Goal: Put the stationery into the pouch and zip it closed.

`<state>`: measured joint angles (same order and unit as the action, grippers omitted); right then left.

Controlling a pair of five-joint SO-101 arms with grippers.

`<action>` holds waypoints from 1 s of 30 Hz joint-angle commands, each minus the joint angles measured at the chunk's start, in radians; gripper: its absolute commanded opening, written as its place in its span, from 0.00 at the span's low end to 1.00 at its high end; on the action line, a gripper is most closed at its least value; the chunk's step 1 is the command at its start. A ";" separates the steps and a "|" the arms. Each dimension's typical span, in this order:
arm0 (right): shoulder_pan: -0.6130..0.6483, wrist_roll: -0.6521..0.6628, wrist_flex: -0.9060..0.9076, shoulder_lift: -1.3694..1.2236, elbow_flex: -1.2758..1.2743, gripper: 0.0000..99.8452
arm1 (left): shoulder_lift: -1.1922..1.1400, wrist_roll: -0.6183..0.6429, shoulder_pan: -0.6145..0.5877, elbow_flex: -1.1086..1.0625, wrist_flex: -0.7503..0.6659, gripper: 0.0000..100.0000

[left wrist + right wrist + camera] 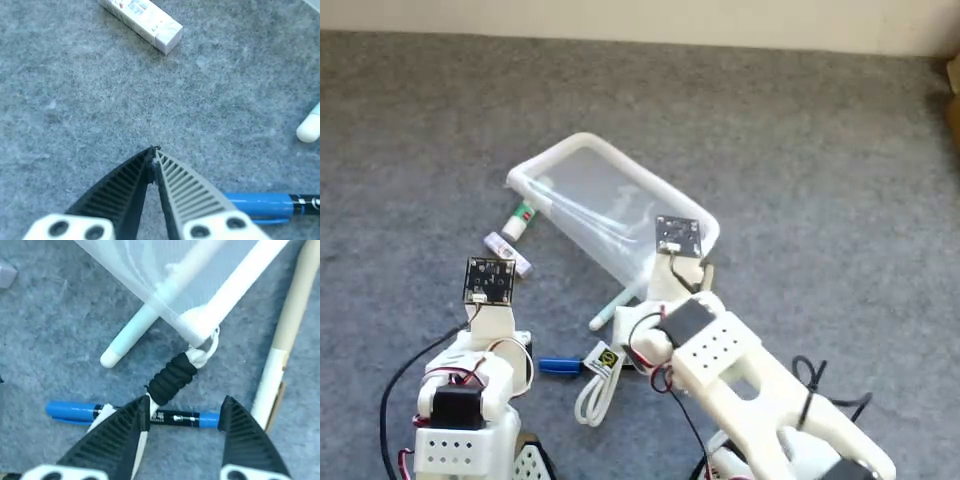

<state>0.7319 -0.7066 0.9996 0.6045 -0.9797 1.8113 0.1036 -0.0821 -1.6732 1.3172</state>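
Observation:
The translucent pouch (605, 205) with white edging lies in the middle of the grey mat, one corner near the right arm (720, 350). My right gripper (186, 407) is open just above that corner (200, 325); the black cord-wrapped zip pull (172, 379) lies between its fingers, nearer one finger (125, 430). A white pen (145, 322) pokes out from under the pouch. A blue pen (70, 410) lies across below the pull. My left gripper (152, 150) is shut over bare mat, empty, with a white eraser stick (142, 20) ahead and the blue pen (260, 206) beside it.
A small green-and-white tube (520, 220) lies by the pouch's left edge. A beige pencil (292, 315) rests beside the pouch corner. A looped white cable (595, 395) with a yellow tag lies between the arms. Open mat stretches to the right and far side.

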 commanded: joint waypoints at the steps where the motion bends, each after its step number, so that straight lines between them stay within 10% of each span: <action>1: 0.012 -0.054 -0.076 -0.048 0.064 0.22 | 0.013 0.005 0.012 -0.022 0.009 0.01; 16: 0.007 -0.152 -0.166 -0.191 0.064 0.22 | 0.013 0.005 0.012 -0.022 0.009 0.01; 30: -0.039 -0.086 -0.162 -0.160 0.064 0.02 | 0.013 0.005 0.012 -0.022 0.009 0.01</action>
<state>0.7135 -0.8462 0.8447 0.3928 -0.9751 1.8113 0.1036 -0.0821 -1.6732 1.3172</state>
